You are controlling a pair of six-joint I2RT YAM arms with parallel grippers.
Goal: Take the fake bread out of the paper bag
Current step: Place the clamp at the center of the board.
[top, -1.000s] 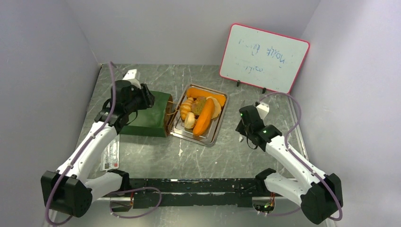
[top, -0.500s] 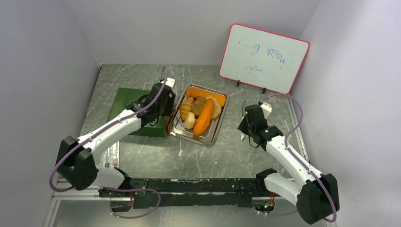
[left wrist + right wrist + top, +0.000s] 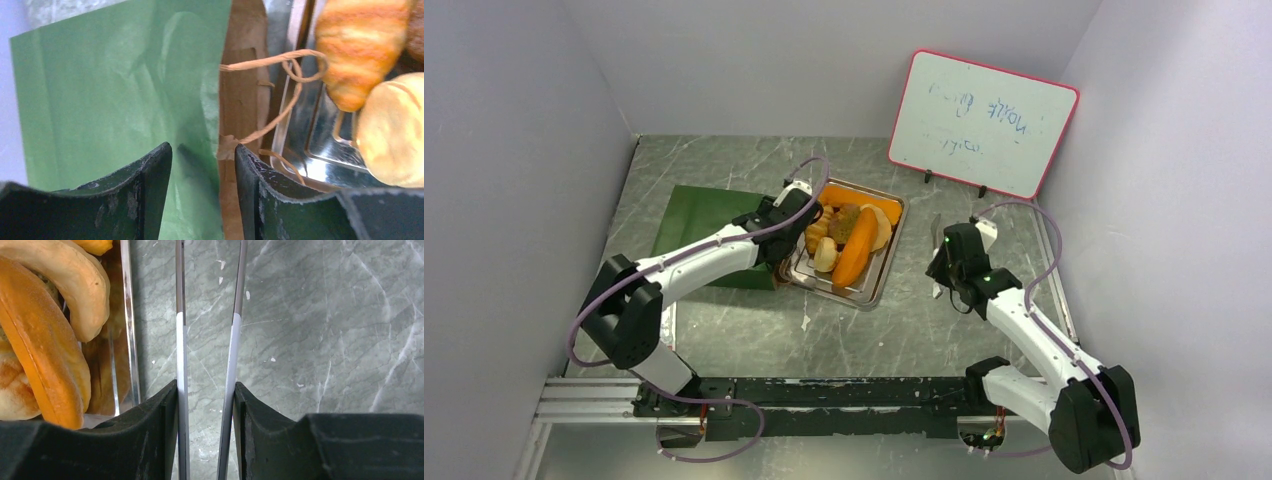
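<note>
Top external, left claw (image 3: 786, 222) over paper bag (image 3: 707, 215) rim

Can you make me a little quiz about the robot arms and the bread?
1. True or false: the paper bag is standing up tall.
2. Pick one: what is the right gripper holding? A) metal tongs B) a croissant C) a marker pen
3. Fill in the word: the fake bread is lying in a shiny metal ____.

Key
1. False. It lies flat on the table, with its open end toward the bread.
2. A.
3. tray.
</note>
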